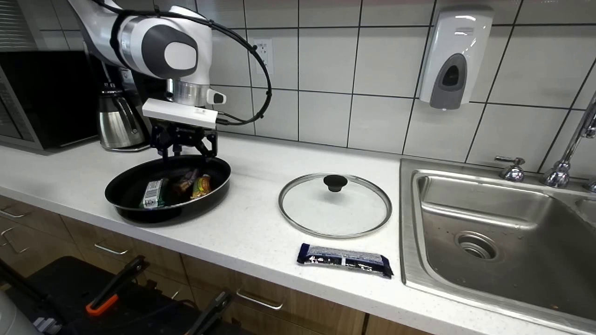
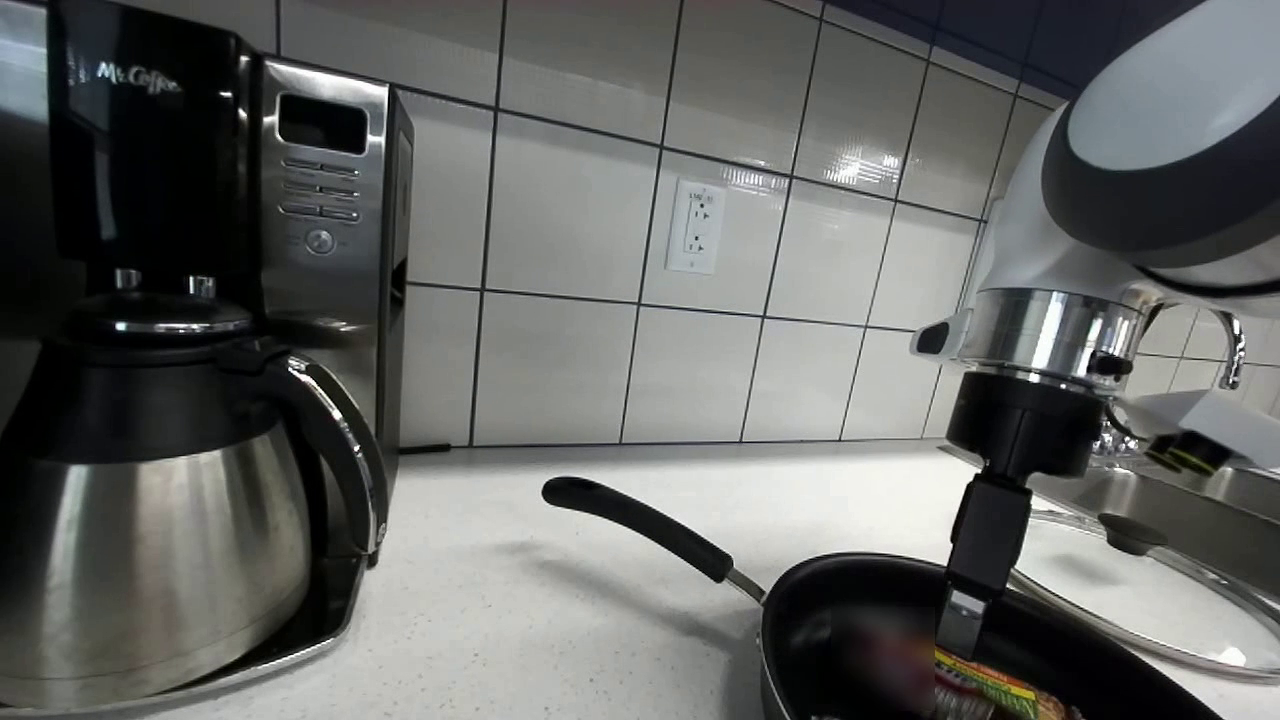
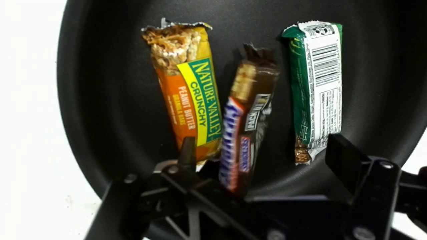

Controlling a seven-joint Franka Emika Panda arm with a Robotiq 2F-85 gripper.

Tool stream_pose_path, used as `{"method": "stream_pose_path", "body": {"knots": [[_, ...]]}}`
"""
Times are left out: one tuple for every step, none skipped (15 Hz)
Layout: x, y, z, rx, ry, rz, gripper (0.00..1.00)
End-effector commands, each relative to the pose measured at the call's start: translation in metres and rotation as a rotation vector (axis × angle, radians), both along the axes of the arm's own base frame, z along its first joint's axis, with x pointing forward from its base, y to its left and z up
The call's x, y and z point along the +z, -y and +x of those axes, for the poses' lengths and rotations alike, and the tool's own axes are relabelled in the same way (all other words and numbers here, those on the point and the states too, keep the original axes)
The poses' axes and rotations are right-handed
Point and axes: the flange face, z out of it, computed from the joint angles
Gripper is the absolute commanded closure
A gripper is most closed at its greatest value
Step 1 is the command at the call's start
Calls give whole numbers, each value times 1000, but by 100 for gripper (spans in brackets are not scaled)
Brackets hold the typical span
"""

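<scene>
Gripper (image 3: 260,150) stands spread, grasping nothing. Near the middle of the wrist view, the chocolate bar (image 3: 249,116) shows within its gap, long axis running up the frame, leaning right.

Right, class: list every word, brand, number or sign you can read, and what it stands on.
"Mr. Coffee": coffee maker
"NATURE VALLEY": yellow-orange bar
"CRUNCHY": same bar
"PEANUT BUTTER": same bar
"GRANOLA BARS": same bar
"PACK", then unclear: brown bar
Blurred, apparently "SNICKERS": brown bar
Too small or blurred: print on the green-and-white bar, dark blue bar and wall outlet.
</scene>
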Motion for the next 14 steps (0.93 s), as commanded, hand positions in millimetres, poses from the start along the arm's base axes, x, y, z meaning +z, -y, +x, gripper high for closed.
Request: {"method": "stream_pose_path", "body": {"knots": [[11, -9, -4, 6, 8, -17, 0], [12, -8, -4, 0, 10, -19, 0], [15, -5, -3, -15, 21, -20, 0], [18, -1, -2, -30, 24, -20, 0], [22, 3, -1, -51, 32, -21, 0], [25, 6, -1, -72, 36, -21, 0], [30, 10, 0, -103, 44, -19, 0], [34, 13, 1, -125, 42, -19, 0], [39, 16, 1, -157, 54, -26, 0], [43, 20, 1, -185, 64, -30, 0], [48, 25, 1, -221, 64, -47, 0], [51, 29, 2, -252, 67, -64, 0], [54, 34, 3, -297, 73, -90, 0], [55, 38, 5, -338, 67, -112, 0]]}}
